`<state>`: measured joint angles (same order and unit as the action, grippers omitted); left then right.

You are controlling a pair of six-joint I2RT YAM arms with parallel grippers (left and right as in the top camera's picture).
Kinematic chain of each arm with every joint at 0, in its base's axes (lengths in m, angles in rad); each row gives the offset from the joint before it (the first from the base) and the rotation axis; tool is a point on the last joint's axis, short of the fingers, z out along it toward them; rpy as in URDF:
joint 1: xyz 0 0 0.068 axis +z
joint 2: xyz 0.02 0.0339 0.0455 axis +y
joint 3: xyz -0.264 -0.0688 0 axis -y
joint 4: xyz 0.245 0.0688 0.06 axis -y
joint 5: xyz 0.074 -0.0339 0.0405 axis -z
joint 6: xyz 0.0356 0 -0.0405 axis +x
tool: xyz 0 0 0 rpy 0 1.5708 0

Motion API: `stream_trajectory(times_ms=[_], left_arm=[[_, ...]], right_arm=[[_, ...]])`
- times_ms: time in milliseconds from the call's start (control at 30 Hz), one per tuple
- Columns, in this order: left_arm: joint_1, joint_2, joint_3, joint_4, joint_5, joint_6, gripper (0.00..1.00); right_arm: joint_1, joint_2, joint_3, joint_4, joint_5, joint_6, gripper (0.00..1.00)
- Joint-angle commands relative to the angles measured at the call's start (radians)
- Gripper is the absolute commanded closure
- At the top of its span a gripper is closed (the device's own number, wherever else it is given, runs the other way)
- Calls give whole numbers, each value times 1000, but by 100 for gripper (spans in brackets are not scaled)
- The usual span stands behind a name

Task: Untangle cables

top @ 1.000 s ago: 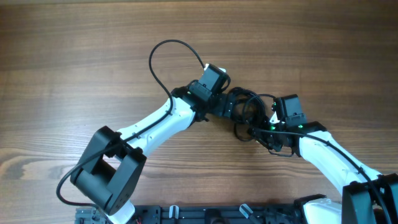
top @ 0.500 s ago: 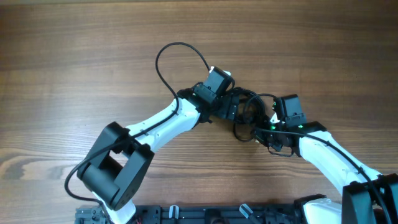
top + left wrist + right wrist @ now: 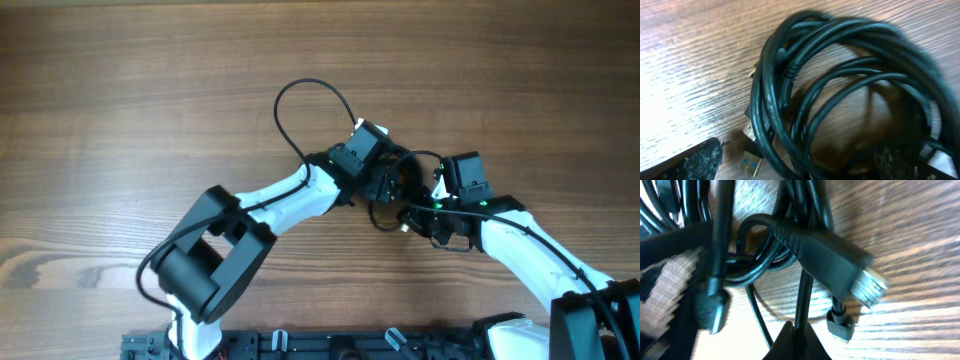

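Note:
The cables (image 3: pixel 403 168) lie as one black tangled bundle on the wooden table between my two grippers. In the left wrist view the bundle is a coil of black cords (image 3: pixel 840 65) with a metallic USB plug (image 3: pixel 753 161) at its lower left. My left gripper (image 3: pixel 384 180) is open, and its fingers (image 3: pixel 800 170) straddle the coil's near edge. My right gripper (image 3: pixel 412 214) is shut on one thin black cord (image 3: pixel 801 305), pinched between its fingertips (image 3: pixel 797 337). A large black plug with a metal tip (image 3: pixel 867 287) and a small plug (image 3: pixel 840 326) lie just beyond.
The left arm's own thicker black wire (image 3: pixel 300 105) loops over the table behind its wrist. A dark rack (image 3: pixel 350 345) runs along the near table edge. Wooden tabletop (image 3: pixel 120 100) surrounds the tangle.
My left arm has moved to the right, bringing its gripper onto the cable bundle. My right arm and its held cord have stayed in place.

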<state>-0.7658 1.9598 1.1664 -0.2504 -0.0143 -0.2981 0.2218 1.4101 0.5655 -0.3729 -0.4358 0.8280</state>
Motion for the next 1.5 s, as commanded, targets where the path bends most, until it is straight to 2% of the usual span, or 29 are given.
stream_trajectory(times_ms=[0,267,433,633,1033,1267,1333,1400,1467], left_arm=[[3,43,9,21,-45,2,0],[56,43,9,20,-231,-26,0],[148,43,9,-15,-232,-115,0],[211,43,9,-54,-226,-114,0],[214,43,9,-62,-225,-114,0],[214,-23,9,-64,-184,-98,1],[214,-64,9,-65,-185,-98,3],[214,-117,9,-64,-185,-98,9],[214,-154,9,-60,-185,-98,23]], right_arm=[[4,10,15,-14,-60,-18,96],[4,10,15,-55,-55,-34,96],[4,10,15,-117,-15,-43,96],[4,10,15,-171,72,-40,96],[3,10,16,-325,472,163,96],[3,10,29,-320,566,254,96],[3,10,50,-320,589,259,96],[3,10,86,-319,598,264,96],[3,10,117,-320,597,261,96]])
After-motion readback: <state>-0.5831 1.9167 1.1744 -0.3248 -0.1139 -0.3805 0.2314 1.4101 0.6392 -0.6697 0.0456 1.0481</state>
